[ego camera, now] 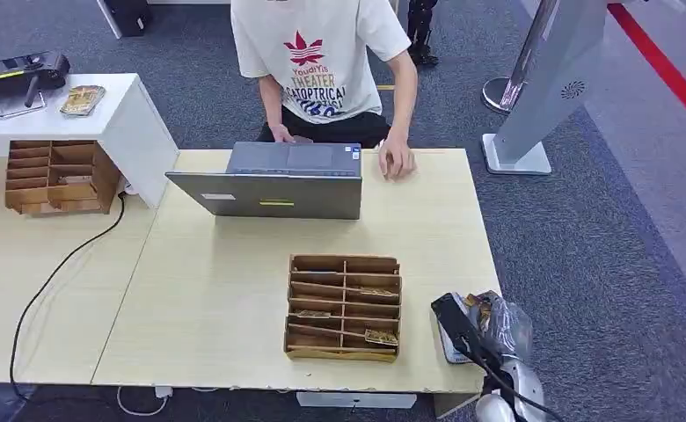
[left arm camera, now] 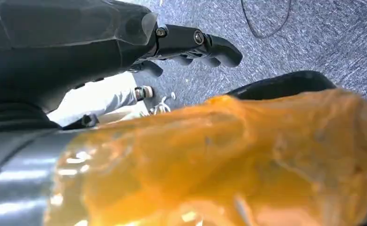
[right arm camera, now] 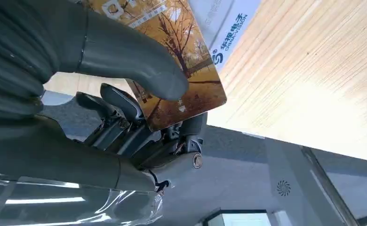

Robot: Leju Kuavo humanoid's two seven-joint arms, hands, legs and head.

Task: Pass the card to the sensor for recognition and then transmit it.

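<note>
Card [right arm camera: 181,61]: autumn-tree print, pinched between thick grey thumb and darker fingers [right arm camera: 120,101] of right hand [right arm camera: 125,113]; held above pale wooden surface [right arm camera: 313,70], just beside white device with blue lettering [right arm camera: 228,33], presumably the sensor. In head view, right hand [ego camera: 498,330] at lower right of frame, at the surface's right edge, over a white flat object [ego camera: 454,321]; card itself too small to make out there.

Left hand [left arm camera: 191,44]: hanging low over grey carpet, fingers curled in, nothing held. Orange blur across lower half of that frame, unidentified.

Wooden card rack [ego camera: 344,308]: lower centre of head view, several cards lying in its slots. Second rack [ego camera: 54,176] at upper left, beside white stand. Grey laptop [ego camera: 273,180] at centre; seated person in white T-shirt behind it, one hand [ego camera: 397,163] resting on the surface.

Step in hand, as judged: presentation of card to sensor, card already taken up. Contact with reader face not determinable.

Next move calls for: card face laid flat and close over reader, pinch kept firm, brief hold for recognition; then carry across toward person for handover.
</note>
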